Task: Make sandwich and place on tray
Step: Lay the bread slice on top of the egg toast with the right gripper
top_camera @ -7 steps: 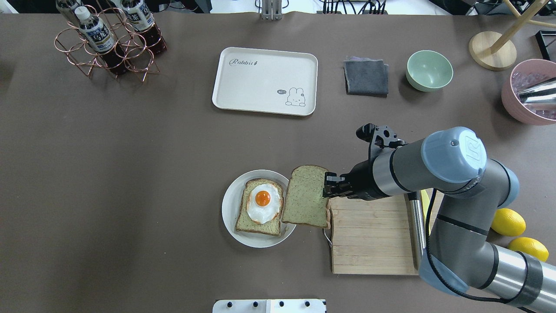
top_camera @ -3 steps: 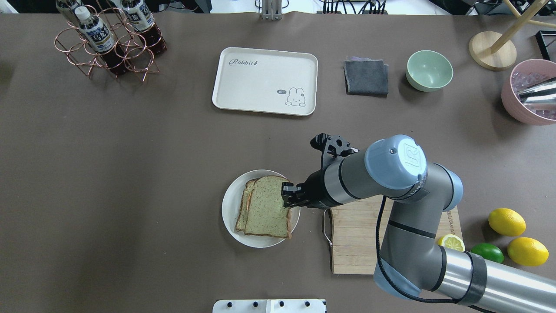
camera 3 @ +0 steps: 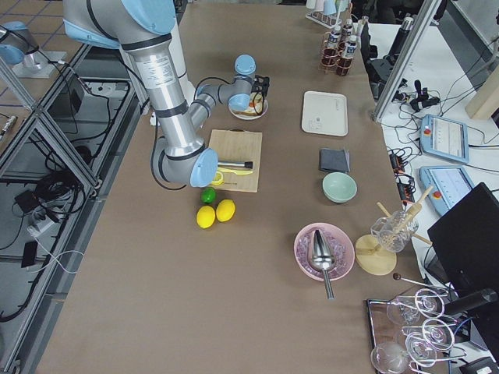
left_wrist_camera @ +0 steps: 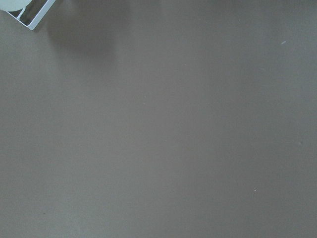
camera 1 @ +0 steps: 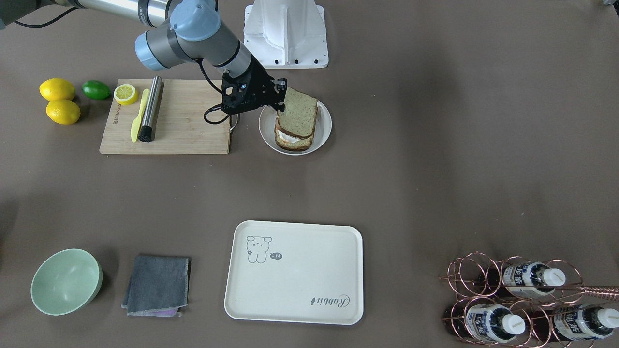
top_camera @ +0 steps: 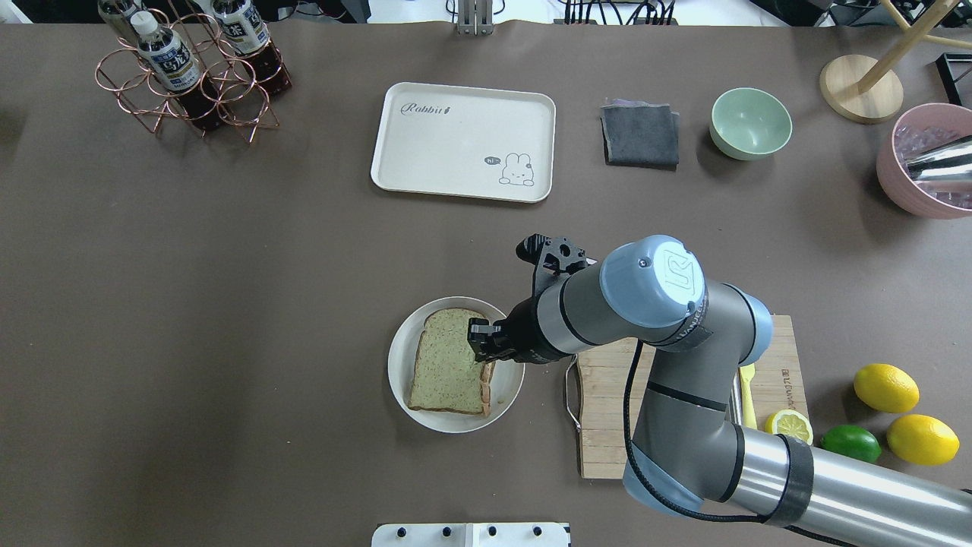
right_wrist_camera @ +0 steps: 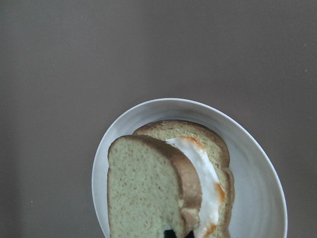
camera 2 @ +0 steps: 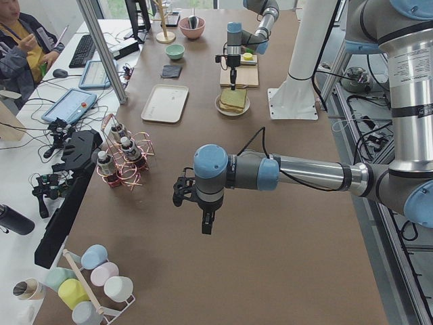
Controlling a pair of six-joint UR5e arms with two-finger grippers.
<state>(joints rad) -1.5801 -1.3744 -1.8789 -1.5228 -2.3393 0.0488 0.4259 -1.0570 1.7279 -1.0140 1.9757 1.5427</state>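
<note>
A round white plate (top_camera: 398, 357) holds a bread slice with the fried egg (right_wrist_camera: 205, 178) on it. My right gripper (top_camera: 480, 342) is shut on the right edge of a second tan bread slice (top_camera: 444, 365). It holds that slice over the egg, tilted, with the gripped edge raised (camera 1: 297, 113). The egg's white edge shows between the slices in the right wrist view. The cream tray (top_camera: 456, 137) lies bare at the far middle of the table. My left gripper (camera 2: 206, 227) hangs over bare table far from the plate; I cannot tell whether it is open or shut.
A bamboo cutting board (top_camera: 630, 410) lies right of the plate, with a yellow knife, a metal cylinder (camera 1: 151, 108) and a lemon half (top_camera: 788, 424). Lemons and a lime lie beyond it. A grey cloth (top_camera: 640, 135), a green bowl (top_camera: 750, 123) and a bottle rack (top_camera: 190, 72) stand along the far side.
My right gripper has carried the bread slice to the left, from beside the plate to over the egg. The egg is now covered in the overhead view.
</note>
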